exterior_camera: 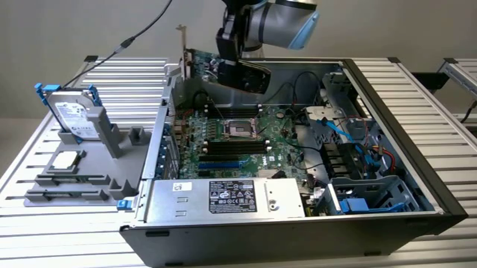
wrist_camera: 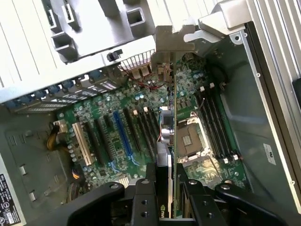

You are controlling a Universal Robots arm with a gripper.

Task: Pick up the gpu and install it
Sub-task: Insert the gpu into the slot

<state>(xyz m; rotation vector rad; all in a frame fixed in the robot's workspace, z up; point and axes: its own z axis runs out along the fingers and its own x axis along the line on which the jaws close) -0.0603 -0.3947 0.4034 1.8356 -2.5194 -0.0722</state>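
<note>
- I am gripping the gpu (exterior_camera: pixel 203 64) in my end effector (exterior_camera: pixel 232 66), jaws clamped on the card's two flat faces.
- In the wrist view the end effector (wrist_camera: pixel 171 190) is pinching the gpu (wrist_camera: pixel 172 141) edge-on, one of the fingers (wrist_camera: pixel 143 200) pressing on each side.
- The card is hanging in the air over the open computer case (exterior_camera: pixel 417 167), above its far end, not touching any slot.
- Its silver end bracket (exterior_camera: pixel 182 47) is sticking up above the case's rear wall, toward the exterior view's left.
- From the wrist, the card's thin edge is running over the motherboard (wrist_camera: pixel 94 122), beside the empty CPU socket (wrist_camera: pixel 190 139), with the row of expansion slots and a blue slot (wrist_camera: pixel 123 136) lying off to one side.
- The motherboard (exterior_camera: pixel 231 139) is lying flat in the case, and the power supply (exterior_camera: pixel 223 198) is sitting at the near end.
- On the counter (exterior_camera: pixel 67 245), on the exterior view's left, a gray fixture (exterior_camera: pixel 89 178) is carrying the hard drive (exterior_camera: pixel 71 114) in its blue frame, standing upright, and a small square CPU chip (exterior_camera: pixel 63 160) is lying flat just in front of it.
</note>
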